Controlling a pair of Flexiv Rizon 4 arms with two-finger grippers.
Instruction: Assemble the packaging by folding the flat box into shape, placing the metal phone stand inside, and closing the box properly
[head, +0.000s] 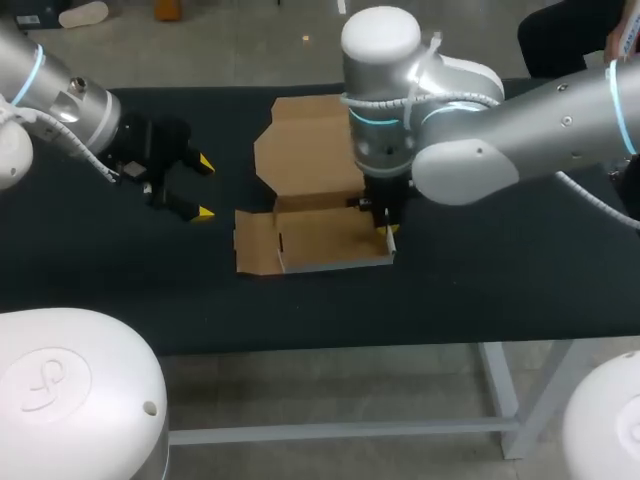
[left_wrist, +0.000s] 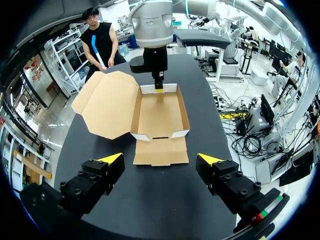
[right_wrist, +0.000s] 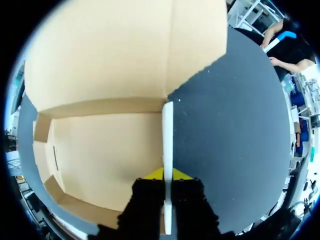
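On the black table (head: 500, 270), the half-folded brown cardboard box (head: 320, 240) sat w/ lid open. R gripper (right_wrist: 167, 175) pinched its right wall, apparently firmly. L gripper (head: 204, 188) hovered w/ fingers spread, well apart from box.

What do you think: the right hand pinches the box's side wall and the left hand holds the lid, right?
No. The right hand does pinch the box's side wall, but the left hand holds nothing: the left wrist view shows it open and empty.
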